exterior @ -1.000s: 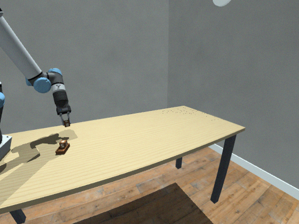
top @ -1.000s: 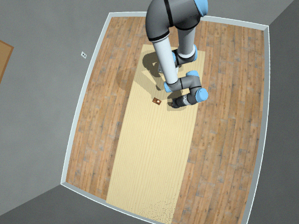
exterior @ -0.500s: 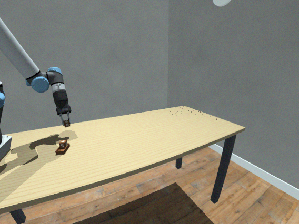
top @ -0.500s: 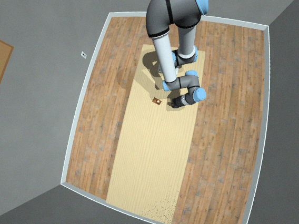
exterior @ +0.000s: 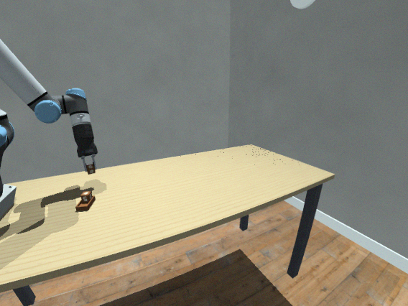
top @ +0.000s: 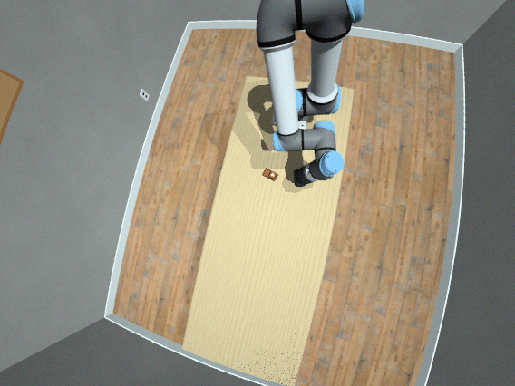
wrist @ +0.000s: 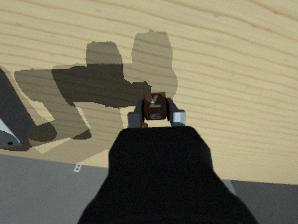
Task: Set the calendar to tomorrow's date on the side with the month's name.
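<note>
The calendar's tray (top: pixel 264 174) (exterior: pixel 82 207) is set on the table (top: pixel 254 254) (exterior: pixel 172 201) (wrist: pixel 240 60), with 1 cube (top: pixel 272 174) (exterior: pixel 86 196) carried in it, a pale 5 shown on its side. Another brown cube (exterior: pixel 90 168) (wrist: pixel 155 107) is gripped between the 2 fingers of the gripper (exterior: pixel 90 168) (wrist: pixel 154 105), held above the table and apart from the tray. A 7-like mark is seen on that cube from the wrist; its exact digit cannot be told.

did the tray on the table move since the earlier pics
No, the tray sits at the same spot, judged against the table edges.
</note>
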Motion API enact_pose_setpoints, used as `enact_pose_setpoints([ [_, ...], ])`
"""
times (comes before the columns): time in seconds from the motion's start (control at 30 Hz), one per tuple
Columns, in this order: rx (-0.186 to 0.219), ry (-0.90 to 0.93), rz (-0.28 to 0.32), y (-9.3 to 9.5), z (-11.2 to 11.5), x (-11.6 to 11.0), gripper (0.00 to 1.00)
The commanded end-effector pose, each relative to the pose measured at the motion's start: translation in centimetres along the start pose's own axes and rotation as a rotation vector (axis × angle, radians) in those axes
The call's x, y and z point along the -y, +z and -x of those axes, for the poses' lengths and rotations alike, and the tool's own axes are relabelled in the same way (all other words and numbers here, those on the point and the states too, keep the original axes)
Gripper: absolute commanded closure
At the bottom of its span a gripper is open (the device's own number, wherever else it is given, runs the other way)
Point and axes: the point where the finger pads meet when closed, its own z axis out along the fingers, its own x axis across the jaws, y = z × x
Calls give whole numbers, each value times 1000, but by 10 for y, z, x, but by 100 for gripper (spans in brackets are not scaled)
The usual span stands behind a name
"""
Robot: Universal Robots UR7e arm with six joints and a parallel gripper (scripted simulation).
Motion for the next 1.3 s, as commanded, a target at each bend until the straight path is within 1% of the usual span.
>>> enact_pose_setpoints([
  [0.0, -8, -2, -71, -1, -1, -1, 43],
  [0.2, -18, -3, -103, -2, -3, -1, 43],
  [0.53, -18, -4, -108, -2, -3, -1, 43],
  [0.7, -13, -6, -124, -2, -2, -1, 43],
  [0.87, -4, -9, -162, 0, 0, -1, 43],
  [0.93, -4, -9, -162, 0, 0, -1, 43],
  [1.27, 3, -12, -274, 1, 1, -2, 43],
])
